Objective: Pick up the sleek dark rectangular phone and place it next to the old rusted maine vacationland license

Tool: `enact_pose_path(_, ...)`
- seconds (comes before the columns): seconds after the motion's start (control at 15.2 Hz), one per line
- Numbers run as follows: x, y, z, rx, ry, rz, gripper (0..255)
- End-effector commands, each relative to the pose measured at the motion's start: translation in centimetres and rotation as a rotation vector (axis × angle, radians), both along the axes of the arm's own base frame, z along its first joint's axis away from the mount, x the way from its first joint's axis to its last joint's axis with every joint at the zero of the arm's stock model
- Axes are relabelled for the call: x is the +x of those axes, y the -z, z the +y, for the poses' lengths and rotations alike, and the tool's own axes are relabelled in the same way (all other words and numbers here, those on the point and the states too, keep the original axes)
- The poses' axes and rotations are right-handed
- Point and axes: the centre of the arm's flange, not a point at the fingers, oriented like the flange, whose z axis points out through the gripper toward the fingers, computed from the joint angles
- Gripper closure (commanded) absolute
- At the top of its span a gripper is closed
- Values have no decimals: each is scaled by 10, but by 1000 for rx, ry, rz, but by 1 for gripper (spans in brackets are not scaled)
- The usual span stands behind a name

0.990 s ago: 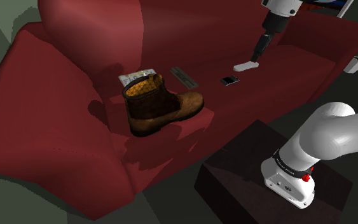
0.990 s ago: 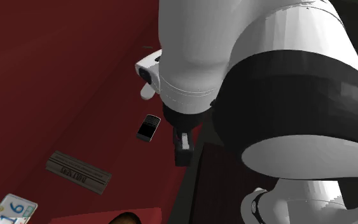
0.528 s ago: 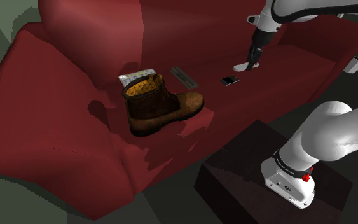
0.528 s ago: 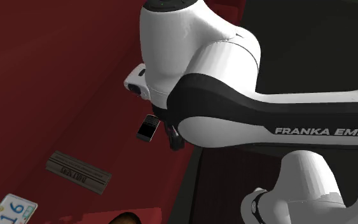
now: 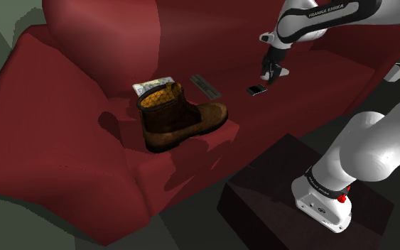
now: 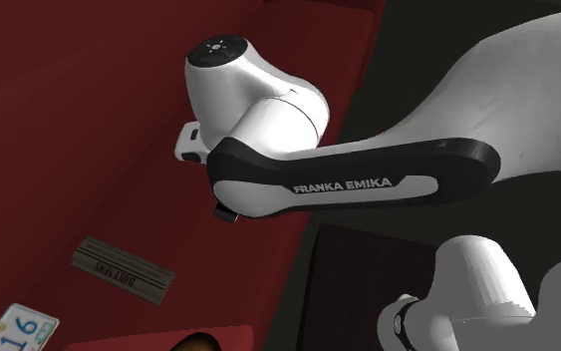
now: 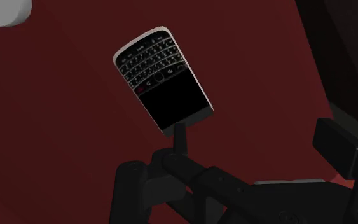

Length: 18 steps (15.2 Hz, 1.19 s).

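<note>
One glossy black rectangular keypad phone lies flat on the smooth dark-red sofa cushion, beyond the black gripper, jaws standing apart

White arm arched high and stretched forward, end effector pointing downward, fingers spread apart

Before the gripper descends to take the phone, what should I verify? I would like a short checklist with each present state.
1. The black rectangular phone with a keypad lies flat and free on the red sofa seat: ok.
2. The black gripper has its fingers apart, holding nothing: ok.
3. Phone centred between the fingers: not ok; it lies beyond one finger, off to the side.
4. The white rounded object is apart from the phone: ok.
5. Free room beside the white licence plate with blue digits: cannot tell; a brown boot and a grey strip lie close.
</note>
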Motion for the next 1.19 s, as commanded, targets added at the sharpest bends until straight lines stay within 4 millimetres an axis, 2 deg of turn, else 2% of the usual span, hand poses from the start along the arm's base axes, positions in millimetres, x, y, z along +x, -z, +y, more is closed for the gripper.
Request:
enact_pose_path(0.0,16,19,-5,-11,-98,1,0)
enact_pose_path(0.26,51,56,-13,-30,-271,5,0)
enact_pose_path(0.73,51,93,-13,-30,-271,5,0)
enact_pose_path(1.12,52,96,-13,-30,-271,5,0)
